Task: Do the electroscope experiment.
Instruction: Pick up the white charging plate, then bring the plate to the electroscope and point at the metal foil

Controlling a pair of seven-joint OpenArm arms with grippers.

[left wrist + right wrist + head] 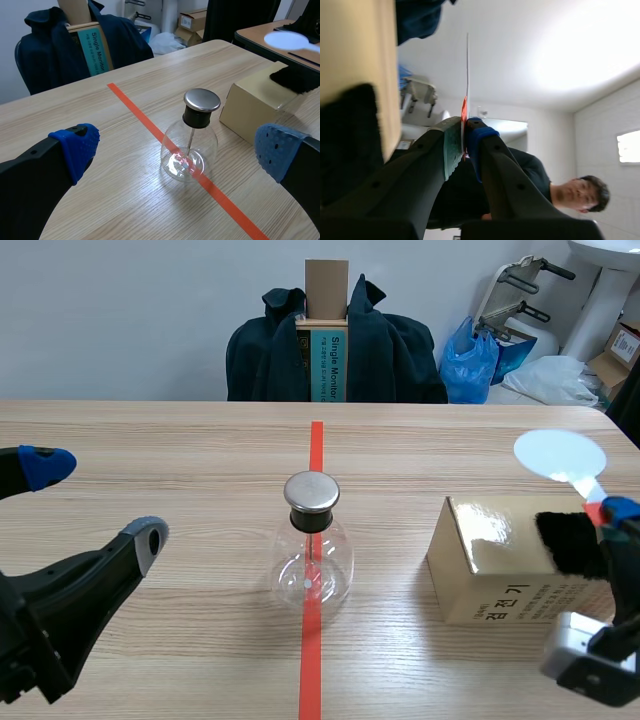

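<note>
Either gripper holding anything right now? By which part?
Right gripper is shut on the thin round paddle, pinching its narrow handle near the red mark. Left gripper is open and holds nothing.

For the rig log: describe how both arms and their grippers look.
Both are mostly black, each ending in two thick, tapering fingers. The left gripper has blue dotted pads. The right gripper has one grey-green pad and one blue pad; a silver-grey block sits low on that arm. No cables or lettering show.
</note>
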